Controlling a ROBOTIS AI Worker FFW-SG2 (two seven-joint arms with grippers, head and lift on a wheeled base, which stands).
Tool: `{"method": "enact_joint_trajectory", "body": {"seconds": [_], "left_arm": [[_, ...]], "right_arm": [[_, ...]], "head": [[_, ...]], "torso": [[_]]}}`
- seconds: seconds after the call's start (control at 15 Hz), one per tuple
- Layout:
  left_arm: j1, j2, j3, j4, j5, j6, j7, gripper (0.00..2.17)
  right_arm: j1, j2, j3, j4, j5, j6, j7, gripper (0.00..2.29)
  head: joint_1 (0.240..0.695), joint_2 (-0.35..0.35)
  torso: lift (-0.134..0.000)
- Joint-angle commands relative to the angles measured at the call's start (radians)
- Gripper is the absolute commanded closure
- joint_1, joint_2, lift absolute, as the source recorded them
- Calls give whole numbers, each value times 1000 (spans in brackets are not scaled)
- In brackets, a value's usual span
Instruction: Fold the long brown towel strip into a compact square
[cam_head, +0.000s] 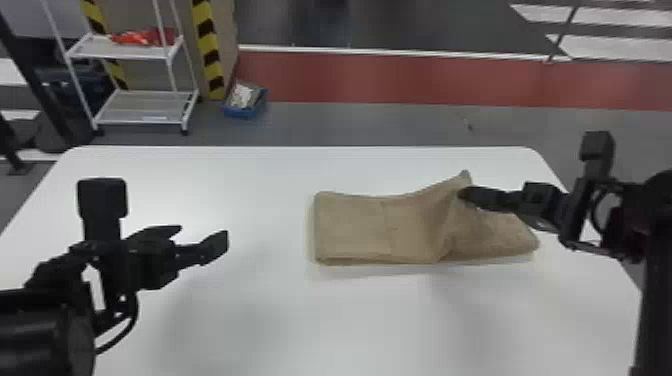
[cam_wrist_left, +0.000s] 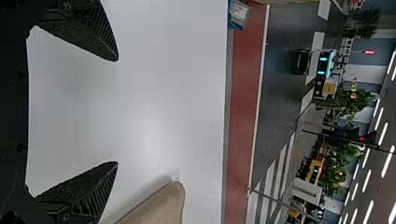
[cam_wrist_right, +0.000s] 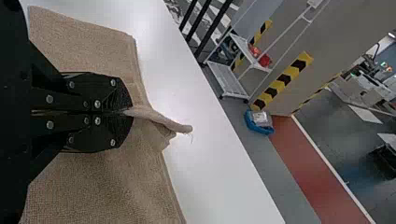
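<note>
The brown towel (cam_head: 360, 227) lies as a folded strip on the right half of the white table, its far edge pulled up into a peak near the middle. At that peak is my right gripper (cam_head: 465, 194); in the right wrist view the right gripper (cam_wrist_right: 126, 112) is shut on a pinched fold of the towel (cam_wrist_right: 88, 42). My left gripper (cam_head: 202, 237) stands open over the table, left of the towel and apart from it. In the left wrist view the left gripper (cam_wrist_left: 117, 112) has nothing between its fingers, and a towel corner (cam_wrist_left: 163, 205) shows beside it.
The white table (cam_head: 280, 310) extends around the towel on all sides. Beyond its far edge stand a white shelf rack (cam_head: 140, 107) with red items and a blue bin (cam_head: 245, 100) on the floor.
</note>
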Motion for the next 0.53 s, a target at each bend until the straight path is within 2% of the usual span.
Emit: {"method": "enact_joint_trajectory", "body": {"seconds": [0.0,0.07,0.2,0.4,0.47], "left_arm": [[-1,-3,-8,3,0,-1,1,97],[-3,-3,-11,3,-3,-1,2,97],[-3,-3,-11,1,-3,-1,2,97],[-1,-3,-18,4,-5,-1,4,97],[-1,-3,-26,9,-5,-1,7,97]], "right_arm": [[-2,-9,-11,2,0,12,1,1119],[-5,-9,-25,-4,-7,43,8,1119],[-8,-47,-45,-47,-34,129,9,1119],[-8,-79,-100,-44,-32,138,18,1119],[-2,-79,-94,-30,-26,107,18,1119]], "head": [[695,-61],[695,-64],[695,-71],[695,-94],[695,-105]], "torso": [[-124],[-124],[-124],[-124],[-124]]}}
